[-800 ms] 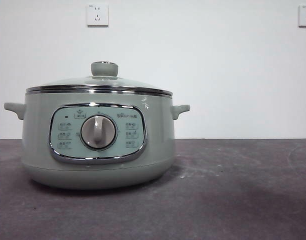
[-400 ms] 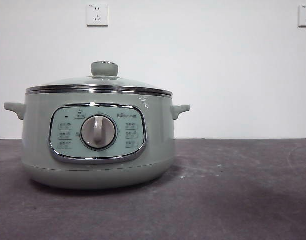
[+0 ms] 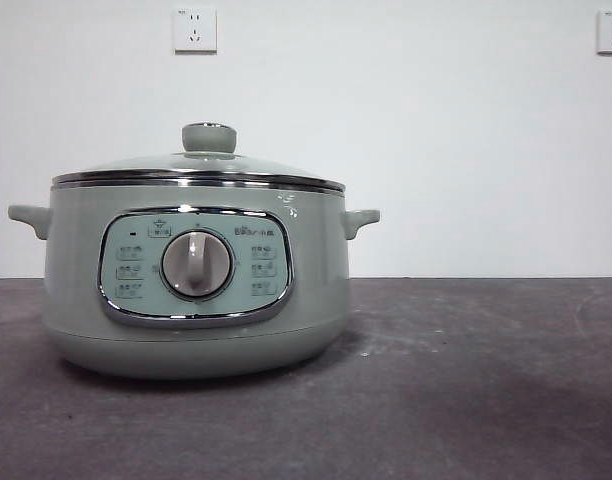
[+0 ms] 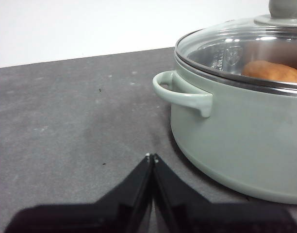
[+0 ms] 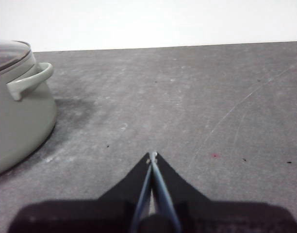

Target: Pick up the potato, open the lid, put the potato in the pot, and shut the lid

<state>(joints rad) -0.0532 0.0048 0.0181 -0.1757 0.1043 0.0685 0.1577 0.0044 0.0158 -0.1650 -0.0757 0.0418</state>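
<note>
Both arms are sitting low over the table, out of the front camera's sight. The left gripper (image 4: 151, 156) is resting with its two black jaws pressed together, tips meeting in a point and gripping nothing. The right gripper (image 5: 152, 155) is waiting the same way, its jaws closed tip to tip and empty, aimed level across the tabletop.

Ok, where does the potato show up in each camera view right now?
Front view: not visible; the pot stands closed under the lid.
Left wrist view: the potato lies inside the pot, seen through the glass lid.
Right wrist view: not visible; only the pot's edge shows.
Shared landmark: the pot's side handle.
</note>
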